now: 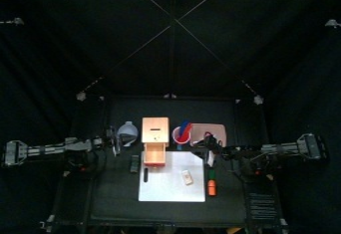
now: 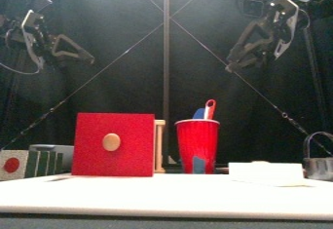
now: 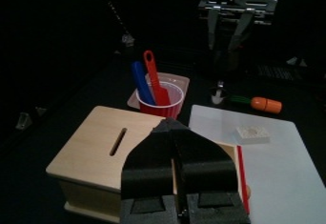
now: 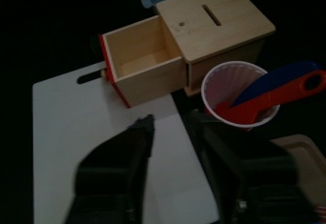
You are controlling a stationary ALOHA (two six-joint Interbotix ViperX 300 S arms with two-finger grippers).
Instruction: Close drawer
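Two black arms (image 1: 54,150) (image 1: 286,150); matte black jaws; grey-silver joint housings.

1. Your drawer (image 4: 143,58) looks like bare matt wood, with a smooth red-painted front.
2. The box (image 4: 216,26) is pale, smooth wood.
3. The cup (image 4: 237,94) looks like glossy red plastic.
4. The sheet (image 4: 79,123) is flat matt white.
5. Your jaws look matt black.

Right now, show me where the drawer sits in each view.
Top: drawer at table middle, pulled out of the box.
Front: its red front panel, left of centre.
Left wrist: mostly hidden behind the gripper.
Right wrist: open drawer, upper middle.
Shared landmark: red cup.
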